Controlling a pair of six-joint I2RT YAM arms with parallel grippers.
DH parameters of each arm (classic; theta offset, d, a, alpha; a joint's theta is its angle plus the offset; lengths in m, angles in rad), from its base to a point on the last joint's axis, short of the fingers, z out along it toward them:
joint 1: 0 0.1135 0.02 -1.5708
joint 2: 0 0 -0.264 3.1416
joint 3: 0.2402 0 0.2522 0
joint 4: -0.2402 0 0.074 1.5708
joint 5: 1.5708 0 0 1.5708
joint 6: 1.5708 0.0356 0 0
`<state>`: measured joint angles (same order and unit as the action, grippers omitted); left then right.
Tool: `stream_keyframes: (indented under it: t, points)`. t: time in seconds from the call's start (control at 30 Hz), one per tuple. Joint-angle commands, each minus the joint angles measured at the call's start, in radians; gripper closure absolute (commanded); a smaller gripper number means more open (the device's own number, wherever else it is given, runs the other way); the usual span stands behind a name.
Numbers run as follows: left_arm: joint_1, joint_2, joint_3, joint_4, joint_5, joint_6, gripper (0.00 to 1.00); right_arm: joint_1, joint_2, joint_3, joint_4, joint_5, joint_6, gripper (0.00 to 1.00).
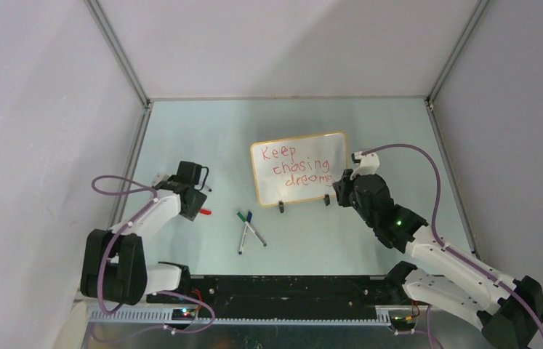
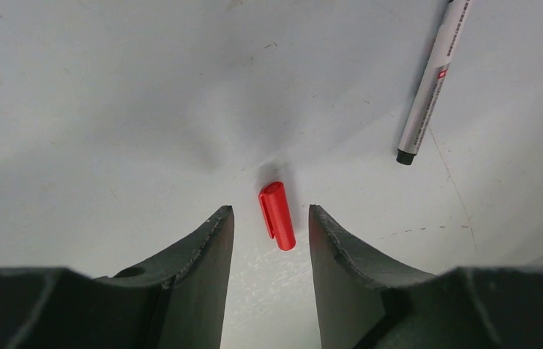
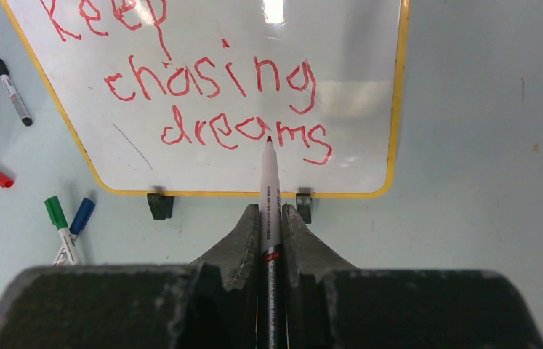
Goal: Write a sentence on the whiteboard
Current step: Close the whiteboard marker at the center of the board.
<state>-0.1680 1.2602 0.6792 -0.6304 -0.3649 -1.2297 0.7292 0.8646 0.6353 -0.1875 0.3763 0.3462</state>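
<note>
The whiteboard (image 1: 299,169) stands near the middle of the table (image 1: 195,131) on two black clip feet, leaning back, its tan-orange frame around a glossy white face. The sentence (image 1: 294,166) fills that face in red handwriting on three lines: "Keep" at the top, "chasing" under it and "dreams" at the bottom. In the right wrist view the whiteboard (image 3: 355,43) takes up the upper half, and the sentence (image 3: 217,80) runs across it from 10 o'clock toward 4 o'clock. The right jaws sit just off the board's corner at 4 o'clock in the top view. They are clamped tight on a red marker (image 3: 269,182), which juts straight out toward 12 o'clock in the wrist view. Its red tip lies over the word "dreams", between the "a" and the "m"; whether it touches the surface cannot be told. The left jaws are well apart from the board, at about its 8 o'clock, pointing down at the table. They stand partly open with a red cap (image 2: 277,215) lying on the table in the gap between the fingertips, neither finger visibly touching it. A black marker (image 2: 432,83) lies at 1 o'clock of the cap in the left wrist view, its black end nearest the cap. At 7 o'clock of the board, a green marker (image 1: 240,216) and a blue marker (image 1: 248,216) lie crossed over each other, caps toward the board.
</note>
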Motion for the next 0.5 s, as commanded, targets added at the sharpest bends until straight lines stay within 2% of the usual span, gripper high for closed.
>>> stream_keyframes:
  t: [0.0,0.3,0.43,0.47]
  points:
    - [0.009,0.04,0.003,0.041,0.037,-0.03,0.53,0.003,-0.005,-0.004,0.041,0.004,0.002,1.0]
    - [0.025,0.124,-0.008,0.058,0.073,-0.058,0.62,0.004,-0.002,-0.003,0.043,0.004,0.003,1.0]
    - [0.029,0.129,-0.025,0.08,0.088,-0.072,0.76,0.004,-0.001,-0.003,0.043,0.005,0.003,1.0]
    - [0.029,0.126,-0.027,0.088,0.091,-0.072,0.88,0.004,-0.001,-0.003,0.043,0.003,0.003,1.0]
